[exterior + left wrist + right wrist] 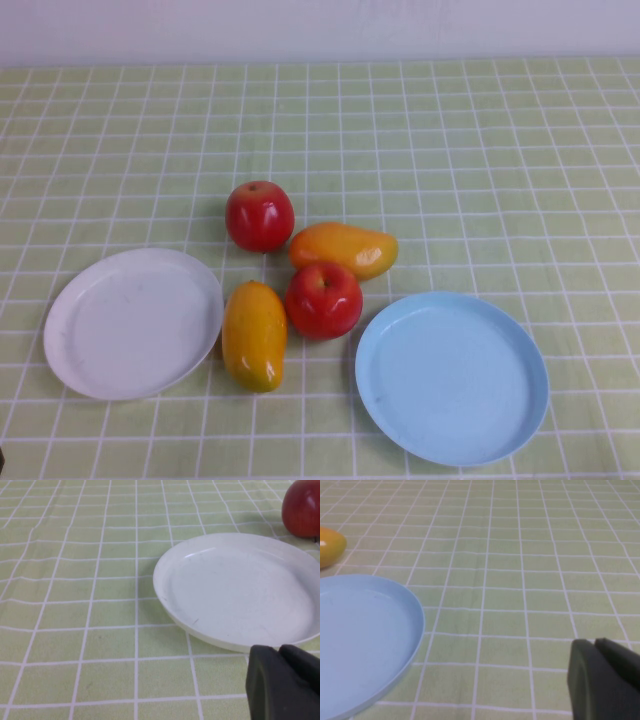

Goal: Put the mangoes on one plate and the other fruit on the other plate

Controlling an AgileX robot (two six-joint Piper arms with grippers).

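Both plates bare, white plate (133,322) at 9 o'clock, blue plate (452,378) at 4, mangoes (254,335) and apples (323,300) clustered between, left gripper (280,652) by white rim, right gripper (595,645) near blue rim, both apparently clenched, holding nothing.

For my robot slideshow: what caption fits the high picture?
Two red apples and two mangoes wait between empty white plate and blue plate.

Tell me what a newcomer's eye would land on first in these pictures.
The cluster of fruit at the table's middle: two red apples and two mangoes packed close together. Flanking it stand the empty white plate on the robot's left and the empty light blue plate on its right. The left gripper waits shut near the white plate, the right gripper shut beside the blue one.
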